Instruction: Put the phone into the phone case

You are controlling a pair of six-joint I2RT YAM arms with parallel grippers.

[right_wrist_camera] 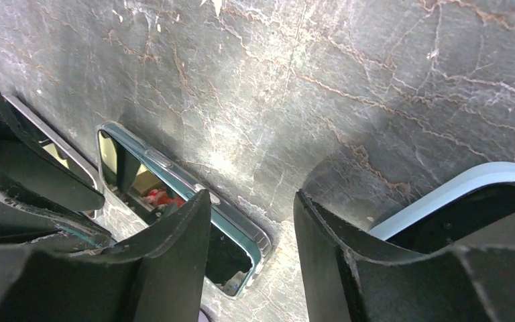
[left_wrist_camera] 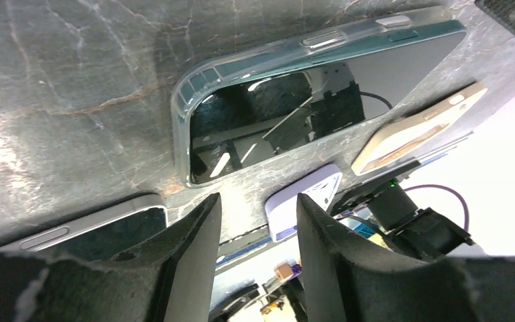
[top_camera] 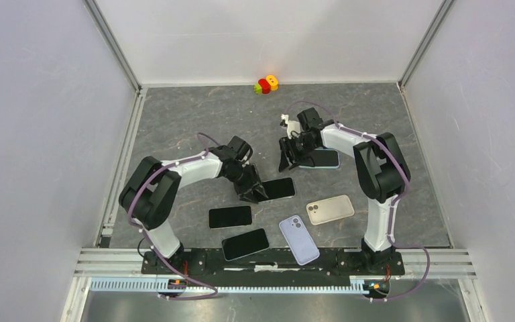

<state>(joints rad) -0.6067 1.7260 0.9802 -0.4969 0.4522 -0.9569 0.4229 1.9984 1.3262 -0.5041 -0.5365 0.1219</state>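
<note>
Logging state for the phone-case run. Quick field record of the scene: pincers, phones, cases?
left pincer: open, empty, low beside teal-cased phone
right pincer: open, empty, over table, next to pale-blue-cased phone
bare phone 1: screen up, uncased
bare phone 2: screen up, uncased, nearest the bases
lavender case: back up, contents not visible
beige case: back up, contents not visible
toy: far edge, apart from everything
</note>
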